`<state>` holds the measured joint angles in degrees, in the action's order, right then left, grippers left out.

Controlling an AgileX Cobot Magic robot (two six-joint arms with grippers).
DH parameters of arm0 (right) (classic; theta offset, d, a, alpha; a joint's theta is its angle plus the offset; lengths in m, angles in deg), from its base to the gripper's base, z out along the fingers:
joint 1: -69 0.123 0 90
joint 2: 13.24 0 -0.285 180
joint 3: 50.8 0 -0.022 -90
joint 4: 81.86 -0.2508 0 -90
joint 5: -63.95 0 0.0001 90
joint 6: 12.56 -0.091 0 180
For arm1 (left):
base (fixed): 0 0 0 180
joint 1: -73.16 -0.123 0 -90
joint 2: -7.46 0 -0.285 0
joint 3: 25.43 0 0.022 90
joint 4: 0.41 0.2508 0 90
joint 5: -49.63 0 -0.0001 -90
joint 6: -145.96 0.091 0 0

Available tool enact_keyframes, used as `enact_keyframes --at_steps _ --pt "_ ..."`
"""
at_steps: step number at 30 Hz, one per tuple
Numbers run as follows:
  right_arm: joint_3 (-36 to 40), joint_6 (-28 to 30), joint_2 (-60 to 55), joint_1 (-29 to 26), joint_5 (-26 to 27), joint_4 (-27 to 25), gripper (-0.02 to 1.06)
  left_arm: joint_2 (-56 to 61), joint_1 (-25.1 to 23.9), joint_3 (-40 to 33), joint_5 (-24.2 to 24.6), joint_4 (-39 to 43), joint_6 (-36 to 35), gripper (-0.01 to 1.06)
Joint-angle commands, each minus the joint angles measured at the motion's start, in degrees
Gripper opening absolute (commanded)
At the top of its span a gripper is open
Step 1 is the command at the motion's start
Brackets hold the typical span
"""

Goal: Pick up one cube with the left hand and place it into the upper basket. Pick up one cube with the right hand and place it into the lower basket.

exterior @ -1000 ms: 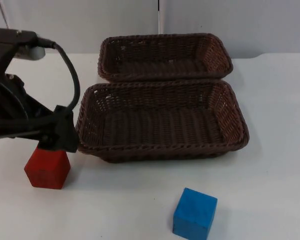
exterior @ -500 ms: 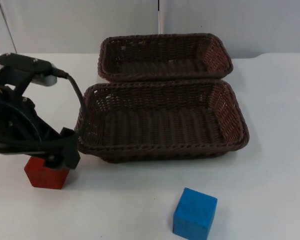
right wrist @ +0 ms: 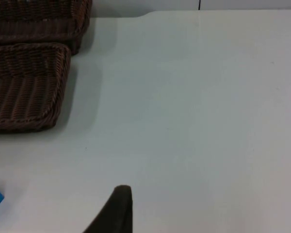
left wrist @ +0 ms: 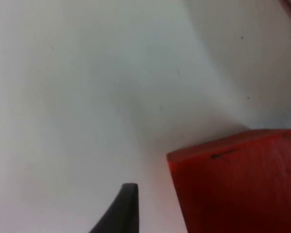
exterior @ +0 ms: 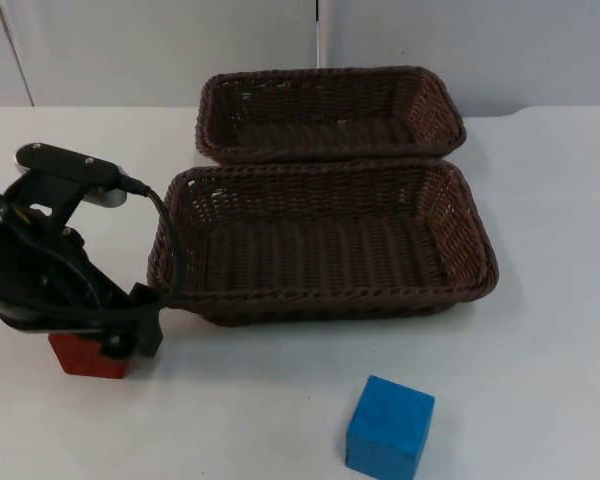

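Top view has my left gripper [exterior: 105,345] low over the red cube [exterior: 85,356], left of the near basket [exterior: 325,300]; its fingers are open. Blue cube [exterior: 388,428] sits near, right arm waits

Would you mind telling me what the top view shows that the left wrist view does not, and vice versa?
Top view: upper basket, lower basket, blue cube and the left end effector low over the red cube. Left wrist view: a small dark mark near the cube's edge. Shared: the red cube on the white table. The right end effector waits over bare table beside the baskets.
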<state>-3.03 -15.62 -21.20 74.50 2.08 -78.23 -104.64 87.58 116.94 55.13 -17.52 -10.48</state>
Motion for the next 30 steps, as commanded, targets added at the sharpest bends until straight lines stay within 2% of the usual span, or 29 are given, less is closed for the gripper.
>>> enact_keyframes --at_steps 1,16,30 --pt "-0.1 0.1 0.2 -0.3 0.0 -0.1 1.05 -0.4 0.2 0.2 -1.8 0.2 -0.5 1.05" --pt "-0.1 0.1 0.2 -0.3 0.0 -0.1 1.05 -4.6 0.2 0.2 -4.9 0.2 -0.5 1.05" --pt "-0.1 0.1 0.2 -0.3 0.0 -0.1 1.05 -4.6 0.2 0.2 -5.0 0.2 -0.5 1.03"
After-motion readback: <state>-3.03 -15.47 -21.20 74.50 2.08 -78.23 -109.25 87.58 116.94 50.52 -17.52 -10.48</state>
